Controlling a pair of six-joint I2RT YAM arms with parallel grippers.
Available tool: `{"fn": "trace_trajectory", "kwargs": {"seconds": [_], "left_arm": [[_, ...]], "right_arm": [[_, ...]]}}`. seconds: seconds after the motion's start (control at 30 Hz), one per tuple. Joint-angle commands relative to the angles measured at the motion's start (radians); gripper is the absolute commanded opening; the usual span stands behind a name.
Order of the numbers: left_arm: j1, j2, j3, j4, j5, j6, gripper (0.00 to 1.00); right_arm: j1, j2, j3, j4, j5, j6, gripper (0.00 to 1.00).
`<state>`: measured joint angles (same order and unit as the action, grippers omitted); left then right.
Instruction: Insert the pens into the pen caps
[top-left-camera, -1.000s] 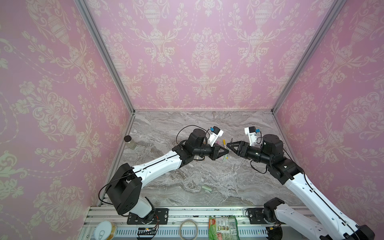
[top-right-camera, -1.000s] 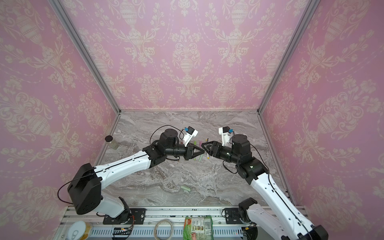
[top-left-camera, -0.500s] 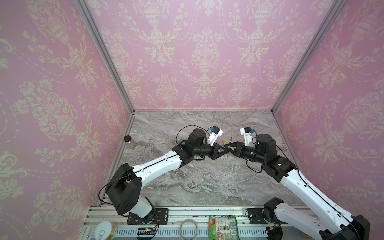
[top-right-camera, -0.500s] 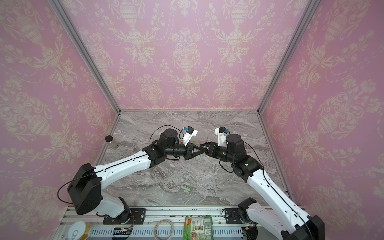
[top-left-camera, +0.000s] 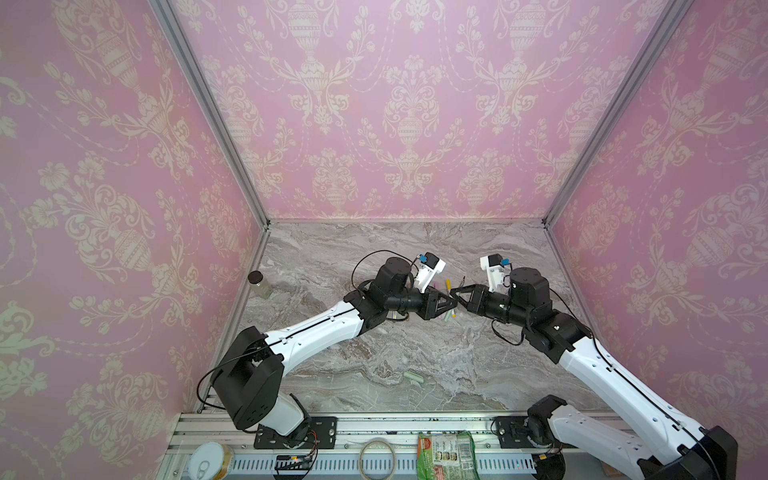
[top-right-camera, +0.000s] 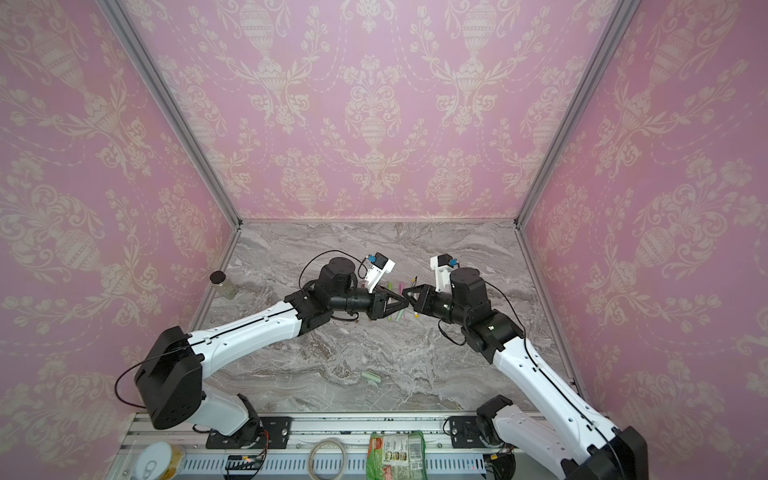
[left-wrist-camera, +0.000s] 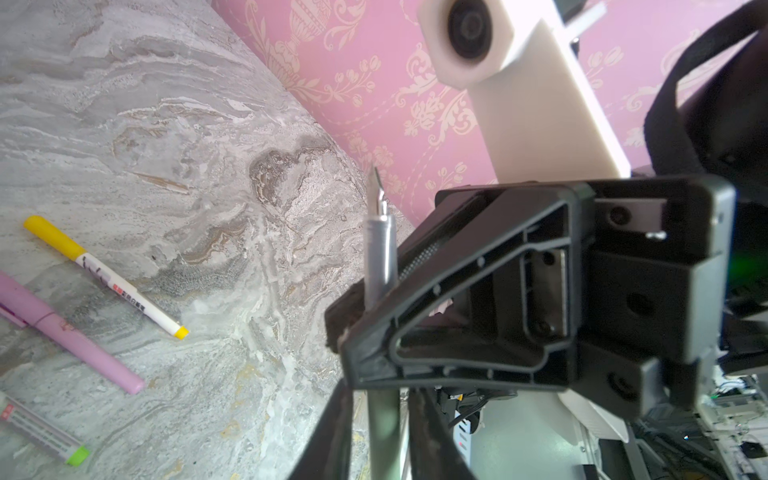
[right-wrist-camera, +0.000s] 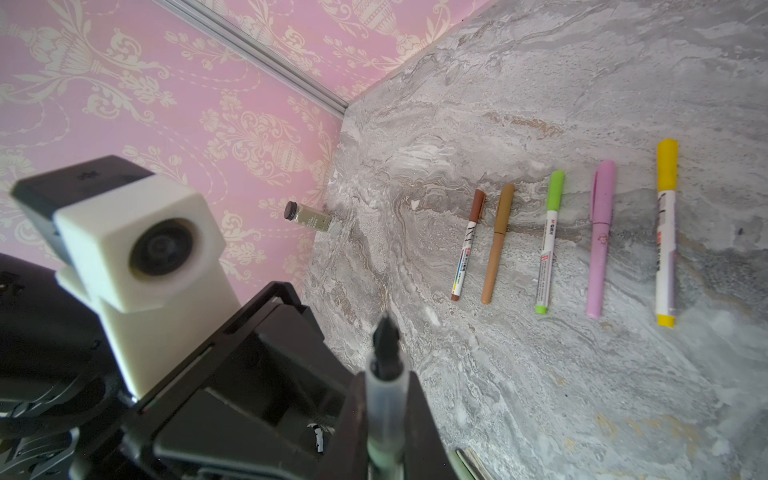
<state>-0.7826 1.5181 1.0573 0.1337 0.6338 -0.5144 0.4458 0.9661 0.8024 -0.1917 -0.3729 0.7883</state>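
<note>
Both grippers meet tip to tip above the middle of the table: left gripper, right gripper. A sage green pen with a dark bare nib stands between them. The right gripper is shut on its clear grip section. The left gripper has its jaws slightly apart around the barrel, with gaps on both sides. A pale green pen cap lies alone near the front. Several capped pens lie in a row behind the grippers: brown, green-capped, pink, yellow-capped.
A small glass bottle with a dark lid stands by the left wall. On the front rail lie a tin can, a ring and a green packet. Pink walls close three sides.
The right gripper has moved left to meet the left gripper and shut on the pen. The left jaws have eased apart; the left arm has stayed in place.
</note>
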Motion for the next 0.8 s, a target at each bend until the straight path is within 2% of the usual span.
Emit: {"fn": "trace_trajectory", "kwargs": {"seconds": [0.0,0.1,0.33,0.77], "left_arm": [[0.0,-0.039,-0.021,-0.067,-0.029,0.031,0.31],[0.005,-0.048,-0.038,-0.074,-0.04,0.035,0.32],[0.009,-0.03,-0.03,-0.054,-0.037,0.022,0.21],[0.009,-0.003,-0.021,-0.066,-0.015,0.006,0.27]], "right_arm": [[0.006,-0.016,0.043,-0.004,0.003,-0.012,0.04],[0.007,-0.017,0.055,-0.014,0.005,-0.021,0.04],[0.012,-0.004,0.058,-0.005,-0.006,-0.027,0.03],[0.023,-0.023,0.032,0.024,0.009,-0.04,0.03]]}}
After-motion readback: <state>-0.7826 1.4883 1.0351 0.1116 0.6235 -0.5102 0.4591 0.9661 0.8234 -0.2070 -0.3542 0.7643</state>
